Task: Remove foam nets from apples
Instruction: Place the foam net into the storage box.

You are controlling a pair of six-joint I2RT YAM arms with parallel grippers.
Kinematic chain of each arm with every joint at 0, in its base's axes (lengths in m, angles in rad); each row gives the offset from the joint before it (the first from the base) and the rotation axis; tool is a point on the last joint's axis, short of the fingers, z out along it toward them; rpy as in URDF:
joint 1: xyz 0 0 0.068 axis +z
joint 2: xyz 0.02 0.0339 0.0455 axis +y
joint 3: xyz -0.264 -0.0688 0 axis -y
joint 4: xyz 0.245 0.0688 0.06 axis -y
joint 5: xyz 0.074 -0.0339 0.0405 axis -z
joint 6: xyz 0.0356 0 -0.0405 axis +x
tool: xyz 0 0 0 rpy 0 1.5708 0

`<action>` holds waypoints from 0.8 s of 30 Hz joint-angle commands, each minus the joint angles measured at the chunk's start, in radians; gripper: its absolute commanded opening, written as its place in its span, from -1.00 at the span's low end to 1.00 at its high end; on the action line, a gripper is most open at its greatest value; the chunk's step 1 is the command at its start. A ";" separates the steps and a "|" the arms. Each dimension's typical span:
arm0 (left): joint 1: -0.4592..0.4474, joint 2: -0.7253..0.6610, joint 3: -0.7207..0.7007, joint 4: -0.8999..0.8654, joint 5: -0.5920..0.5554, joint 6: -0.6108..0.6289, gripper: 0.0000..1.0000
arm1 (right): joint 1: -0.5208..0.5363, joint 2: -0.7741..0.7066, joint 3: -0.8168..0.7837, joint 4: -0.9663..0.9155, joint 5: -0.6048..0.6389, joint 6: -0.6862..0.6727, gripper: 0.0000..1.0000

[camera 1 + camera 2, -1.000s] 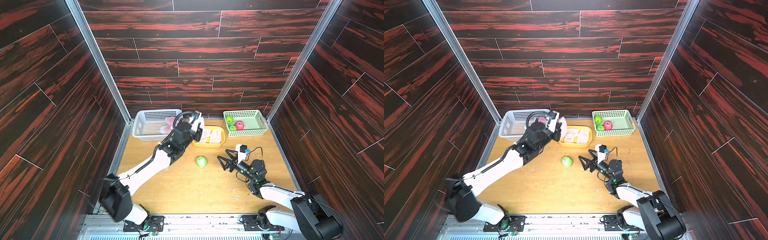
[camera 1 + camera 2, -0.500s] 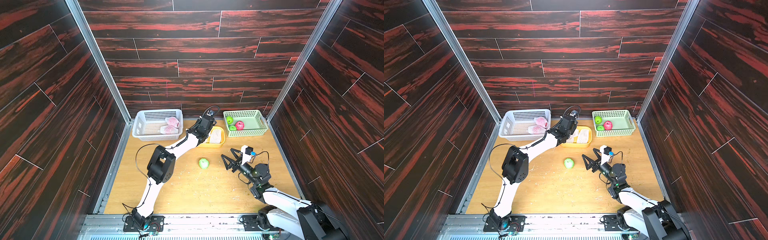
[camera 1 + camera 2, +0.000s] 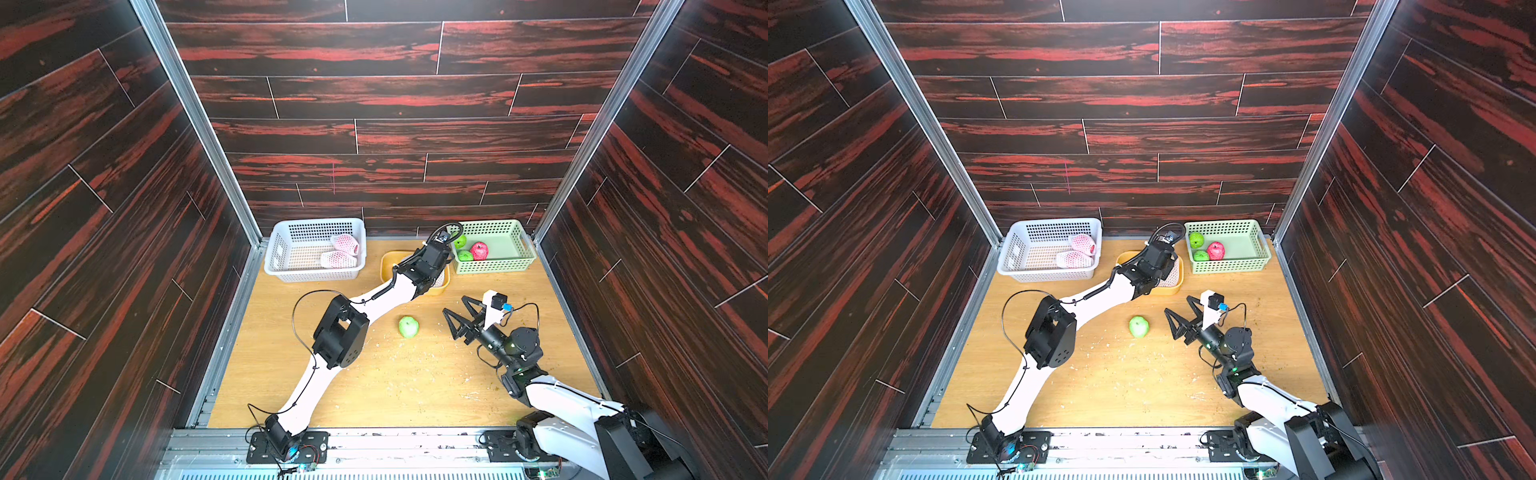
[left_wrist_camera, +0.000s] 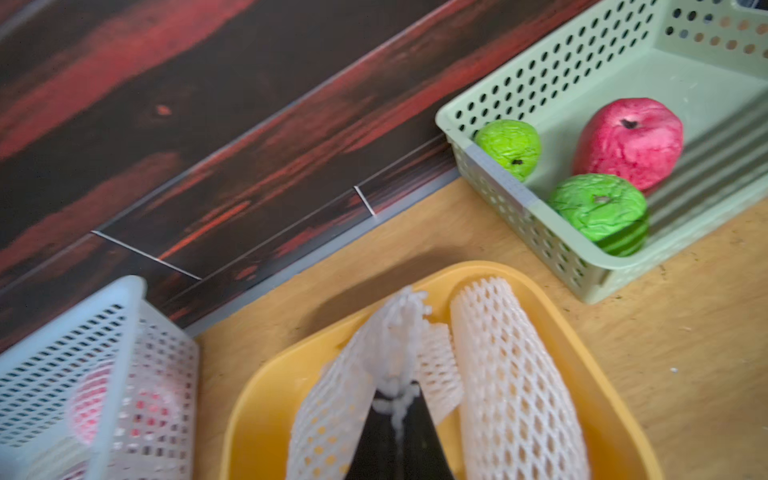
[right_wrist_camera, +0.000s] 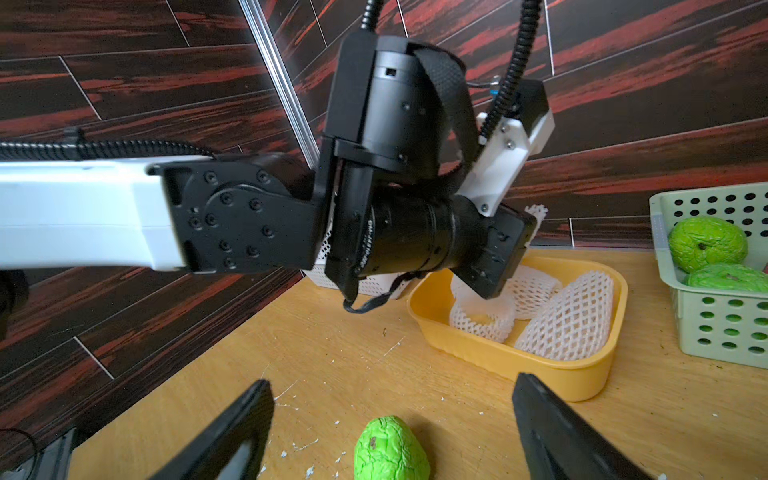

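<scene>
One foam net point(image 4: 332, 395) is hanging clamped in left gripper point(image 4: 395, 395) over yellow tray point(image 4: 268, 395) for drop-off; right gripper point(image 5: 392, 380) is gaping toward the bare green apple point(image 5: 390, 449).

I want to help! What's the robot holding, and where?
The left end effector pinches a foam net near its frayed end, above the yellow tray. The right end effector holds nothing.

Left arm point(image 3: 386, 299) stretched far forward, elbow raised, wrist pitched downward; left gripper point(image 4: 395, 401) with jaws closed, pinching a foam net point(image 4: 340, 386). Right arm point(image 3: 557, 395) folded low, forearm reaching forward and inward; right gripper point(image 3: 454, 304) roughly level, jaws spread wide, holding nothing.
</scene>
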 commanded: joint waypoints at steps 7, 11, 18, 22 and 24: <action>0.002 0.101 0.116 -0.060 0.012 -0.057 -0.99 | -0.003 0.012 0.004 0.017 -0.007 -0.012 0.87; -0.002 0.106 0.122 -0.074 0.007 -0.055 -0.92 | -0.005 0.011 0.002 0.017 -0.008 -0.012 0.87; -0.007 0.027 0.073 -0.057 -0.015 -0.048 -0.31 | -0.005 0.015 0.004 0.018 -0.007 -0.013 0.87; -0.008 -0.051 0.013 -0.021 -0.031 -0.047 -0.21 | -0.005 0.024 0.004 0.026 -0.008 -0.010 0.87; -0.008 -0.089 -0.012 -0.008 -0.033 -0.047 -0.20 | -0.005 0.030 0.004 0.031 -0.011 -0.010 0.87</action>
